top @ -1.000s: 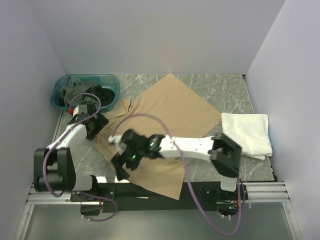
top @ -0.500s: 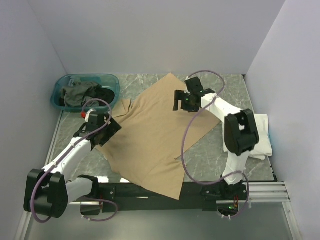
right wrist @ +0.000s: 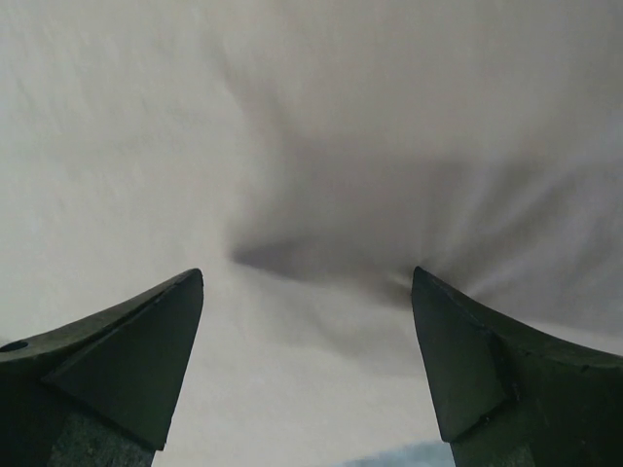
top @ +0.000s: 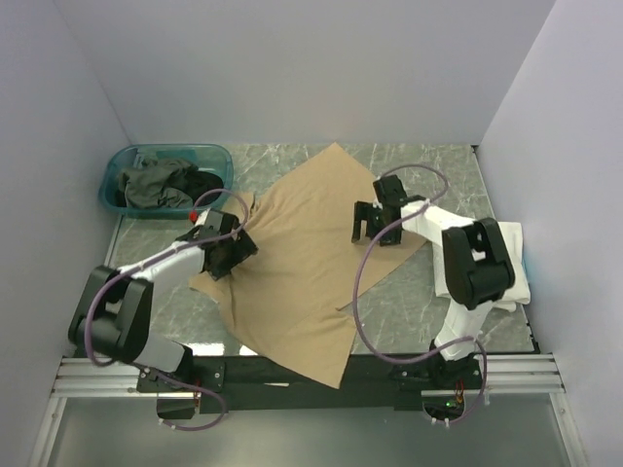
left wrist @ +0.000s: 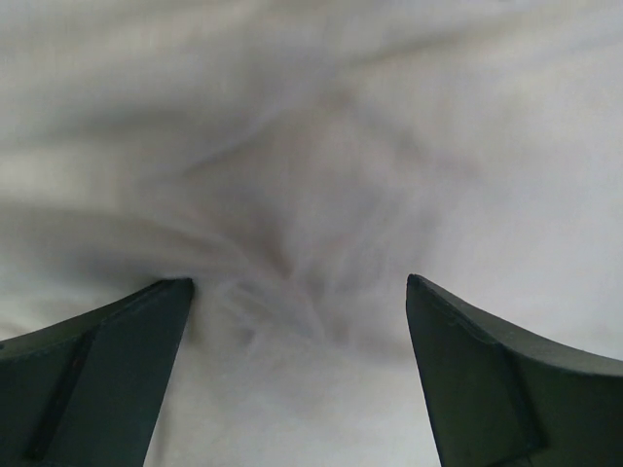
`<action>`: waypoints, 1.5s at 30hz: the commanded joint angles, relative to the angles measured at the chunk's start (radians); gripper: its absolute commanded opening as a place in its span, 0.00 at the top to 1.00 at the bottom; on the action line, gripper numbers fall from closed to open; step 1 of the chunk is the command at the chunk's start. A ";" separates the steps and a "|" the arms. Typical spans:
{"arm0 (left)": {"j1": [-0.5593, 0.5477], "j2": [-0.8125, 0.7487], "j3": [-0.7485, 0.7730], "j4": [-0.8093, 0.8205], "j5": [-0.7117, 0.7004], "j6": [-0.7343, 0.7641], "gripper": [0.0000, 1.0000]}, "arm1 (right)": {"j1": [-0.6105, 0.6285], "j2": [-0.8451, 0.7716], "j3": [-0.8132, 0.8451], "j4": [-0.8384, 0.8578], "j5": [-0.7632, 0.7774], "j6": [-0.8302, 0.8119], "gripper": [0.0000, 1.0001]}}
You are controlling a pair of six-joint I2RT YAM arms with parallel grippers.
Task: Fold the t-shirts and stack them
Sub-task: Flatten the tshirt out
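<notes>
A tan t-shirt (top: 302, 263) lies spread across the middle of the table, its near hem hanging over the front edge. My left gripper (top: 232, 255) is open, pressed down on the shirt's left side near a sleeve; cloth (left wrist: 302, 224) fills the left wrist view between the spread fingers. My right gripper (top: 368, 222) is open over the shirt's right side; cloth (right wrist: 311, 175) fills its view too. A folded white t-shirt (top: 482, 261) lies at the right edge. Grey-green (top: 151, 183) and black (top: 206, 185) shirts lie in the tub.
A teal plastic tub (top: 219, 156) stands at the back left corner. White walls close in the table at the back and both sides. Purple cables loop from both arms over the cloth.
The right arm swung from the near left across to the shirt's back right, then came a little nearer. The left gripper moved right onto the shirt's left side.
</notes>
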 commanded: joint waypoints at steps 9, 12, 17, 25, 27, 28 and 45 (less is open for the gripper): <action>0.112 0.330 0.293 -0.073 -0.169 0.075 0.00 | 0.277 -0.268 -0.329 0.075 -0.031 0.166 0.06; 0.110 0.326 0.336 -0.073 -0.146 0.099 0.00 | 0.312 -0.323 -0.311 0.063 -0.004 0.183 0.06; 0.046 0.240 0.367 -0.117 -0.187 0.112 0.01 | 0.307 -0.426 -0.253 -0.021 0.165 0.186 0.05; -0.142 -0.066 0.214 -0.205 -0.200 0.035 0.01 | 0.084 -0.686 -0.370 -0.040 0.176 0.211 0.00; -0.236 -0.146 0.129 -0.200 -0.151 -0.002 0.01 | 0.035 -0.738 -0.427 -0.044 0.166 0.215 0.00; -0.276 -0.217 0.103 -0.205 -0.137 -0.019 0.01 | 0.009 -0.784 -0.443 -0.046 0.174 0.214 0.00; -1.253 -0.009 0.147 -0.636 -0.135 -0.571 0.05 | -0.075 -0.872 -0.559 -0.033 0.053 0.223 0.00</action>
